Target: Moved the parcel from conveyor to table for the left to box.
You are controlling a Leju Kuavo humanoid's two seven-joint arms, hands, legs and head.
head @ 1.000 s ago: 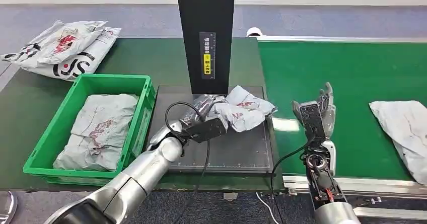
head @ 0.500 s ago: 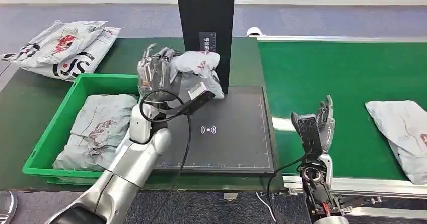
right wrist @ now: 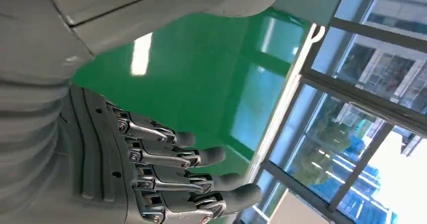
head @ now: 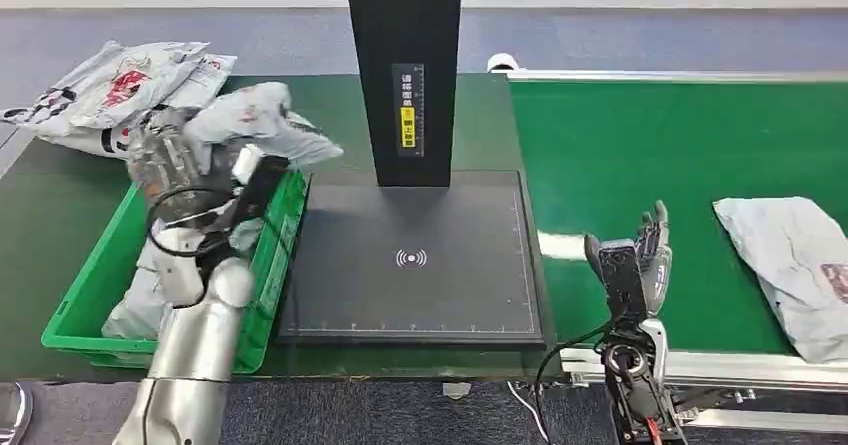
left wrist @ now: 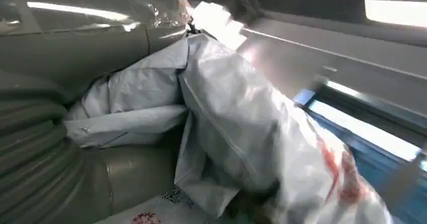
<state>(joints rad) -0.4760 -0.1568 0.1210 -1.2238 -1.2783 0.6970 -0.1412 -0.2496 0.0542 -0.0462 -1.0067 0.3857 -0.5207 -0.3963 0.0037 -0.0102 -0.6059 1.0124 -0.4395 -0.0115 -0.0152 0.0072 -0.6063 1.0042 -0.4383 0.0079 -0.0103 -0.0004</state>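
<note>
We note the left hand (head: 170, 160) gripping the crumpled grey parcel (head: 262, 120), held raised over the far end of the green crate (head: 285, 220). The crate already holds another grey bag (head: 150, 285). In the blurred left wrist view, the parcel appears wedged against the palm. The right hand (head: 650, 255) stands empty, fingers spread, above the green conveyor (head: 640, 145).

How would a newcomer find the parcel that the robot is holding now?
Start at the green plastic crate left of the black scanner pad. Above its far rim, the left hand grips a crumpled grey plastic parcel. It alone is lifted; the others lie flat.
</note>
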